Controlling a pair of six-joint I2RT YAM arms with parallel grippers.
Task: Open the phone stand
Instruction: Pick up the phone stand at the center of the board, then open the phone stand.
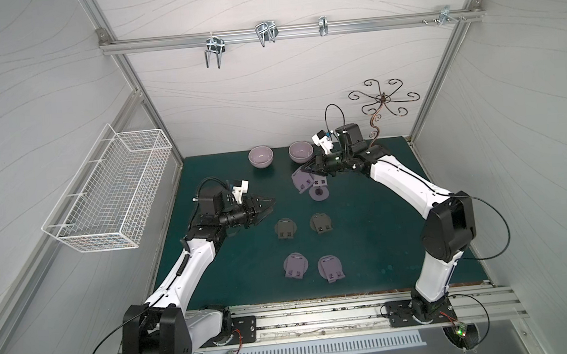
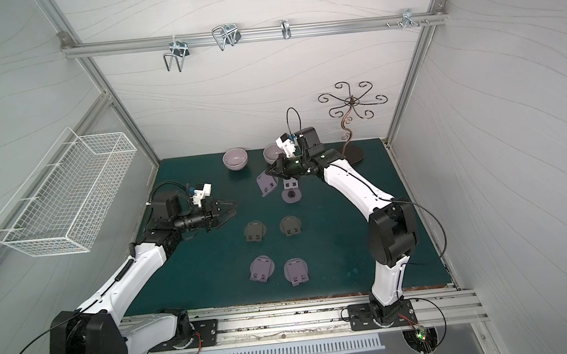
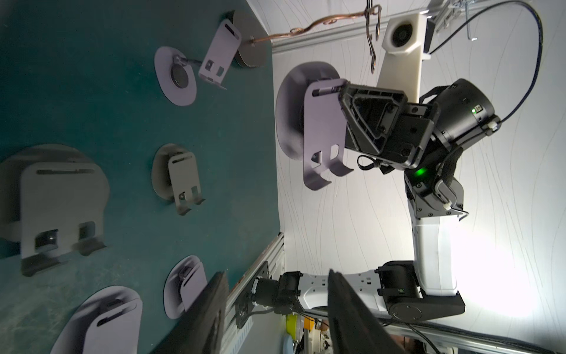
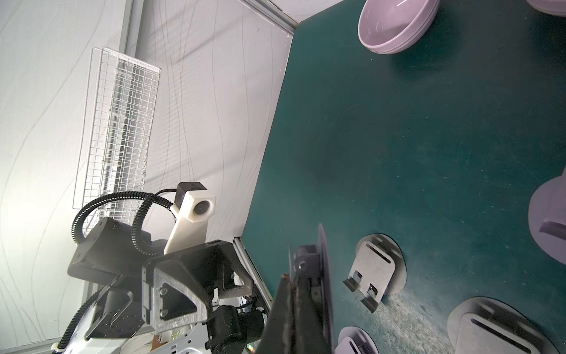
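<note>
Six phone stands are counted in both top views: four lilac and two dark grey. One lilac metal phone stand [image 1: 300, 180] is held clear of the dark green bench [image 1: 386, 246], above its far middle. It is clamped at its slotted end by the right claw [image 1: 308, 169], which is closed on it. Its long axis is tilted, running from the claw down to two hooked lips that point toward the bench's front and left. In the left wrist view its plate [image 3: 323, 131] is turned toward the left arm, with the round base [image 3: 286, 107] close behind.

Just beside it an opened lilac stand [image 1: 319, 193] is set on the bench. Flat at mid-bench lie a left dark grey stand [image 1: 285, 228] and a right dark grey stand [image 1: 321, 223]. Nearer the front lie a left lilac stand [image 1: 296, 266] and a right lilac stand [image 1: 331, 267]. Two lilac bowls are counted at the far edge, a left bowl [image 1: 260, 157] and a right bowl [image 1: 300, 151].

The left claw [image 1: 272, 204] is held partly open and empty over the bench's left side.
</note>
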